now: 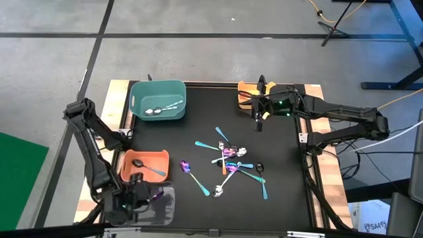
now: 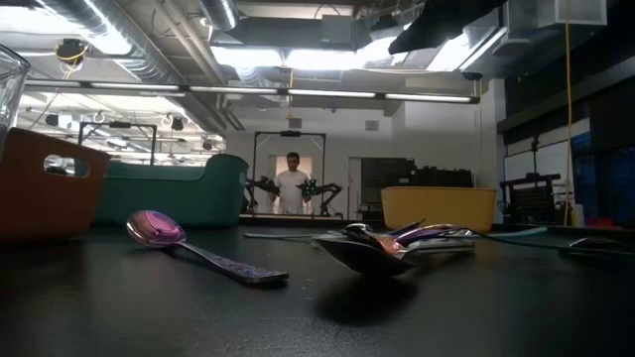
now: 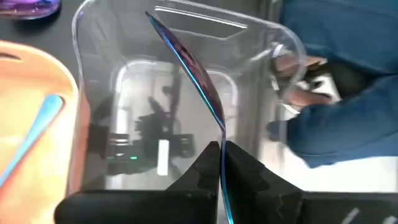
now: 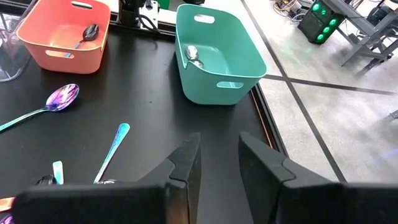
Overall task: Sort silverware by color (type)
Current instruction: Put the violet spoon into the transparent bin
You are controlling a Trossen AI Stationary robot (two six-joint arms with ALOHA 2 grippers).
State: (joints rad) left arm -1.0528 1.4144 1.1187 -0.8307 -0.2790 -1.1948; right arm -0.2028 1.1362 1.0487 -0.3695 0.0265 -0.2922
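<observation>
My left gripper (image 1: 139,193) is at the table's near left corner, over a clear bin (image 1: 158,203), and is shut on an iridescent purple spoon (image 3: 196,78). My right gripper (image 1: 259,120) hangs open near the far right, beside the yellow bin (image 1: 246,92), touching nothing; its own view shows open fingers (image 4: 217,163). A pile of teal, purple, silver and black spoons (image 1: 232,162) lies flat mid-table. A lone purple spoon (image 1: 187,166) lies left of it. Silver spoons (image 1: 158,110) lie in the teal bin (image 1: 157,87), and a black spoon (image 1: 142,165) lies in the orange bin (image 1: 158,157). My left gripper pinches the purple spoon between its two fingers (image 3: 205,163), holding it at one end (image 3: 221,140). The spoon runs on along the fingers, edge-on to the camera, and its free end (image 3: 153,17) sticks out over the clear bin (image 3: 186,37). It is lifted clear of table and bin.
The bins stand along the table's left and far sides: teal far left, yellow far right, orange and clear near left. Bare black mat (image 1: 198,205) lies near the front edge. A person stands far back in the room (image 2: 293,183). A hand and blue clothing (image 3: 336,99) show beyond the clear bin.
</observation>
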